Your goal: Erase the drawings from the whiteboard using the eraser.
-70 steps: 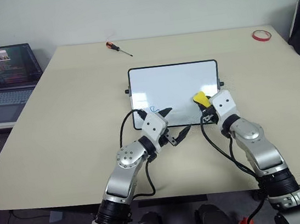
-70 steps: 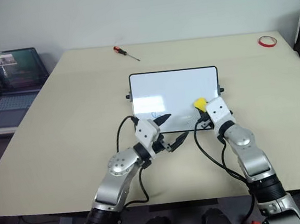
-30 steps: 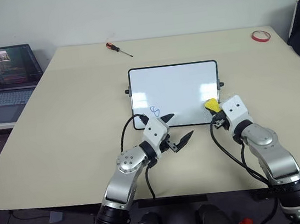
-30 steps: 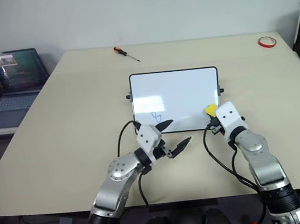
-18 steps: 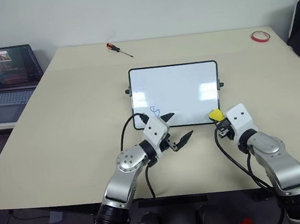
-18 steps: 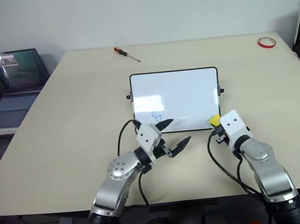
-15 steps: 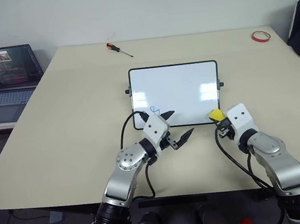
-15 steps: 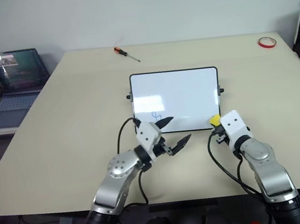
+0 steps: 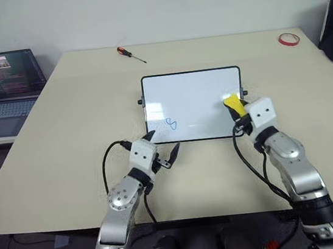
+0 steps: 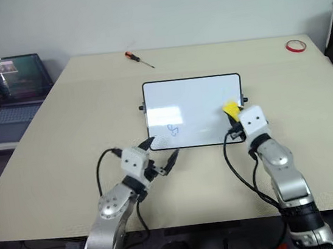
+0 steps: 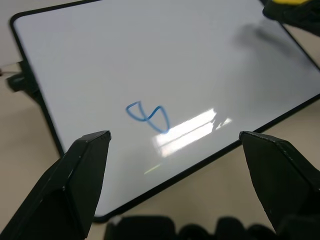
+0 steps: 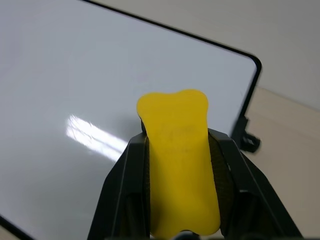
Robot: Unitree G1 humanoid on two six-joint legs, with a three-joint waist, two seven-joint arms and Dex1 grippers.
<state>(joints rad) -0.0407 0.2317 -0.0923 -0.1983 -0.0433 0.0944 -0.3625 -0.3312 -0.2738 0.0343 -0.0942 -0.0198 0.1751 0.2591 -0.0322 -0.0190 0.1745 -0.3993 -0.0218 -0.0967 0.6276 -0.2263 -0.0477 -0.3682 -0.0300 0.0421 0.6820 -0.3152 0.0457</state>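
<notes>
Your right gripper (image 12: 177, 220) fingers are clamping the yellow eraser (image 9: 233, 104), which is sitting over the right side of the whiteboard (image 9: 191, 90). Your left gripper (image 9: 162, 149) fingers are standing spread and holding nothing, just off the board's near-left edge over the counter (image 9: 65, 144). The remaining drawing (image 9: 171, 124), a blue figure-8 scribble, is lying at the near-left of the board, so you are needing to sweep the eraser leftward and slightly nearer.
</notes>
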